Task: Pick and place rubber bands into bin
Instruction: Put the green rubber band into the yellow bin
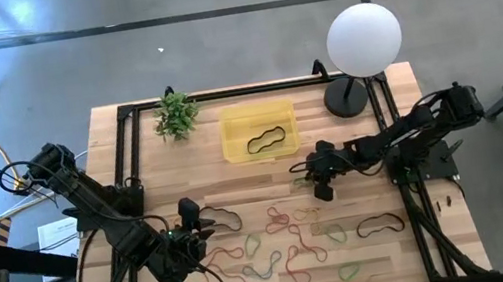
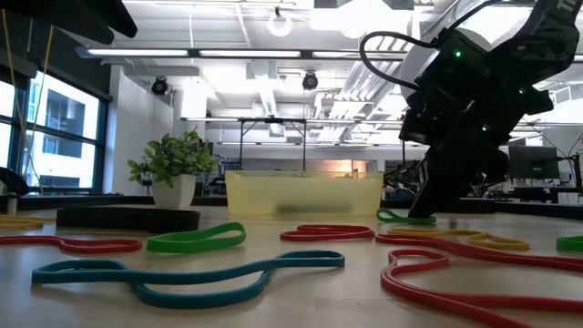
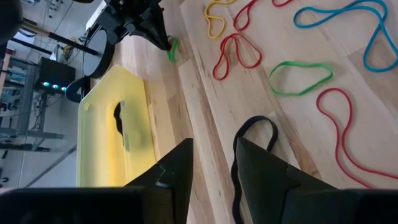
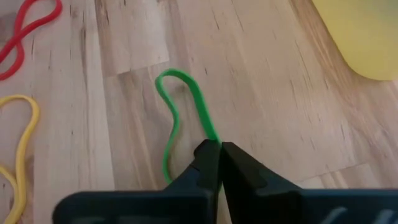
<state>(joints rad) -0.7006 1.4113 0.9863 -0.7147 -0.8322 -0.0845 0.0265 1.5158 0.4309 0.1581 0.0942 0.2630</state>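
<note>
The yellow bin stands at the table's far middle with one black band inside. Several coloured rubber bands lie flat across the near half. My right gripper is down at the table just near-right of the bin, shut on a green band. My left gripper hovers open at the near left. In the left wrist view its fingers stand beside a black band that lies flat on the wood. My right gripper pinches the green band between its two fingertips at one side strand of the loop, coming from above and slanting down. The rest of the loop lies slack on the table.
A green plant stands left of the bin. A lamp with a white globe and a black base stands to its right. Black frame rails run along the table's edges. A flat black rubber band shows in the low view.
</note>
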